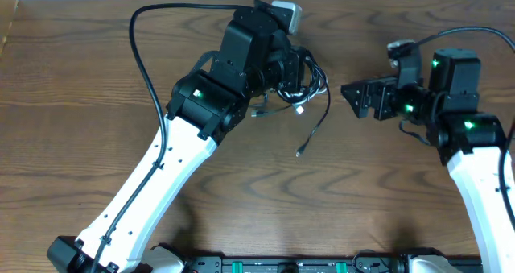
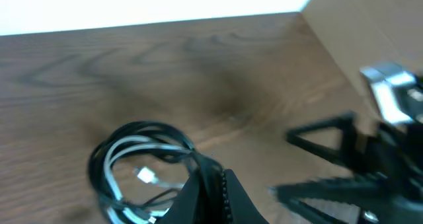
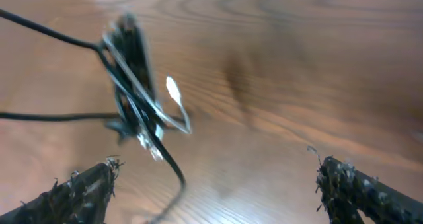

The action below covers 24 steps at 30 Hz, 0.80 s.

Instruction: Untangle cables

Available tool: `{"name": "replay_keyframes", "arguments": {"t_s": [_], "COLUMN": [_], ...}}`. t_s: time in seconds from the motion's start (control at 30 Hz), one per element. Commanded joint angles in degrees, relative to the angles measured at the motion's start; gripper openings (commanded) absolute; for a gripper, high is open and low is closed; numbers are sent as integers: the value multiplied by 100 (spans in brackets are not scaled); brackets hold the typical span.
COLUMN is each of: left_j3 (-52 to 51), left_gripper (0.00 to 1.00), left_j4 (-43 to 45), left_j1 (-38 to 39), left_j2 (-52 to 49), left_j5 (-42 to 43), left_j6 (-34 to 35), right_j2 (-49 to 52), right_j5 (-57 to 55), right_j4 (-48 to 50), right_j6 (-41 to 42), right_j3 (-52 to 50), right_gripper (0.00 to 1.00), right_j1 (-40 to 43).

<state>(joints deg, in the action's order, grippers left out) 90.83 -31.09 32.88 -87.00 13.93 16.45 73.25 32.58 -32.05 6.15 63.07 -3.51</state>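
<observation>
A tangled bundle of a thin black cable [image 1: 314, 92] and a white/grey cable [image 1: 299, 105] hangs at my left gripper [image 1: 296, 73], which is shut on the bundle near the table's back middle. A black tail [image 1: 312, 132] trails down to a small plug above the wood. In the left wrist view the coil [image 2: 135, 164] of black and white strands with a white plug hangs beside the closed fingers [image 2: 215, 184]. My right gripper [image 1: 352, 96] is open, to the right of the bundle and apart from it. In the right wrist view the bundle [image 3: 135, 92] hangs ahead of the spread fingers [image 3: 215, 178].
The wooden table [image 1: 265, 192] lies under both arms. A thick black arm wire [image 1: 141, 55] loops over the left arm. A dark rail [image 1: 282, 265] runs along the front edge. A cardboard-coloured wall [image 2: 370, 26] stands at the right in the left wrist view.
</observation>
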Motion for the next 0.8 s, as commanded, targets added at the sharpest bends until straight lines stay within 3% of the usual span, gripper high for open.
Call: {"name": "replay_keyframes", "arguments": {"t_s": [0.0, 0.3, 0.67, 0.77], "left_j3": [15, 15, 15, 17], "left_gripper": [8, 8, 7, 7], "left_j4": [0, -33, -35, -35], "left_j1": [-9, -9, -7, -7], "left_j2": [9, 9, 9, 9], "left_j5": [623, 664, 662, 662], "left_j6": [-177, -111, -109, -61], "right_j2": [424, 1373, 1755, 1781], "right_j5": [1563, 2562, 2820, 2612], "right_j4": [492, 1373, 2221, 2347], "right_j6": [-304, -302, 256, 420], "right_j3": [90, 90, 90, 90], "right_gripper": [96, 95, 79, 70], "right_j1": [4, -11, -400, -531]}}
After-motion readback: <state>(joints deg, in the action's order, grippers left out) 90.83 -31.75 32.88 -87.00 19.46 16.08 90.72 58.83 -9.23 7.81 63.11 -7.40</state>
